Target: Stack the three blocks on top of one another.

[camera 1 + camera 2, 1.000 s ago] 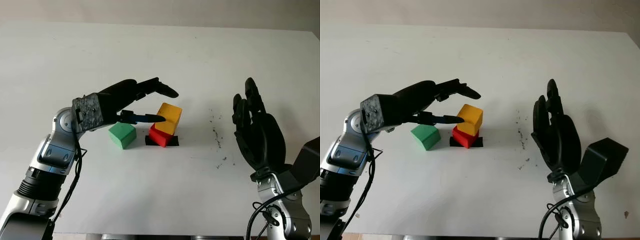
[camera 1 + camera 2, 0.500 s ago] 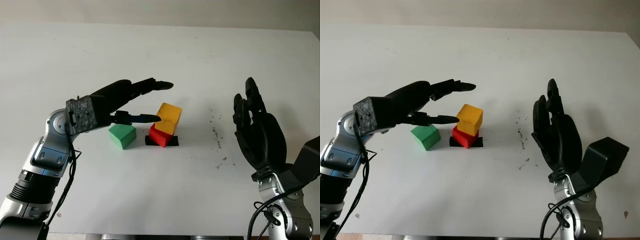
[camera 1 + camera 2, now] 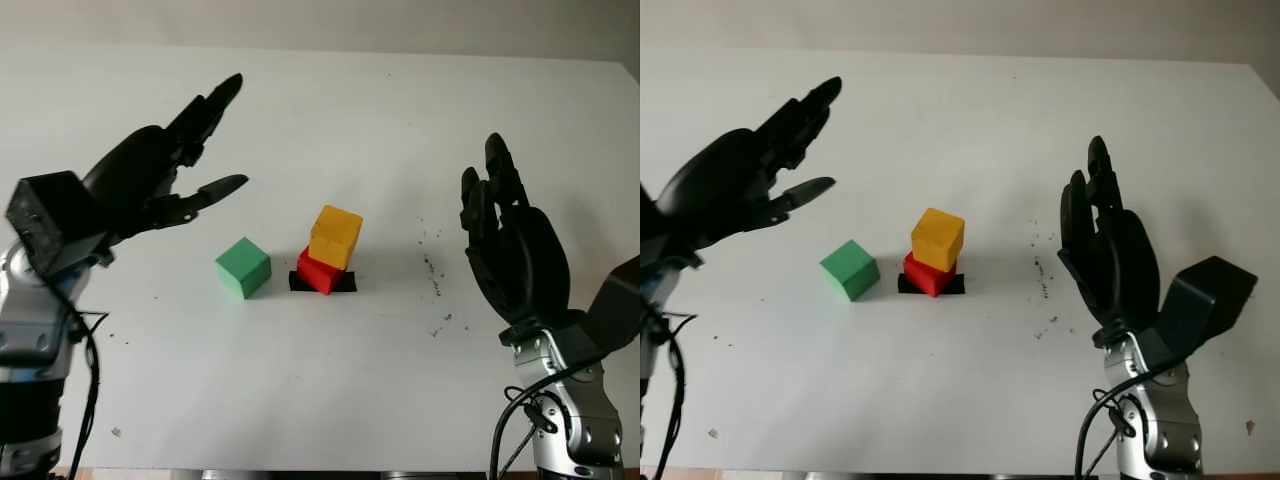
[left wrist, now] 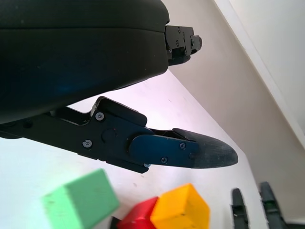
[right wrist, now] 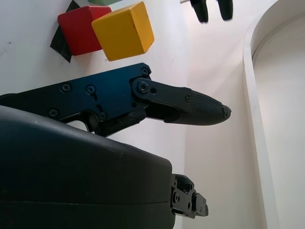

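A yellow block (image 3: 335, 237) sits tilted on a red block (image 3: 317, 271), which stands on a black square patch (image 3: 344, 283) near the table's middle. Just left of them a green block (image 3: 243, 267) stands alone on the table. My left hand (image 3: 150, 185) is open and raised above the table, up and to the left of the green block, holding nothing. My right hand (image 3: 512, 250) is open and held upright to the right of the blocks, palm toward them. The left wrist view has the green block (image 4: 81, 199), red block (image 4: 138, 218) and yellow block (image 4: 181, 210) below the fingers.
The white table (image 3: 400, 120) stretches wide around the blocks. Small dark specks (image 3: 436, 268) mark its surface between the stack and my right hand. The far table edge meets a pale wall (image 3: 320, 20).
My left hand has pulled back from the yellow block, rising up and to the left. The yellow block stays on the red one. My right hand has barely moved.
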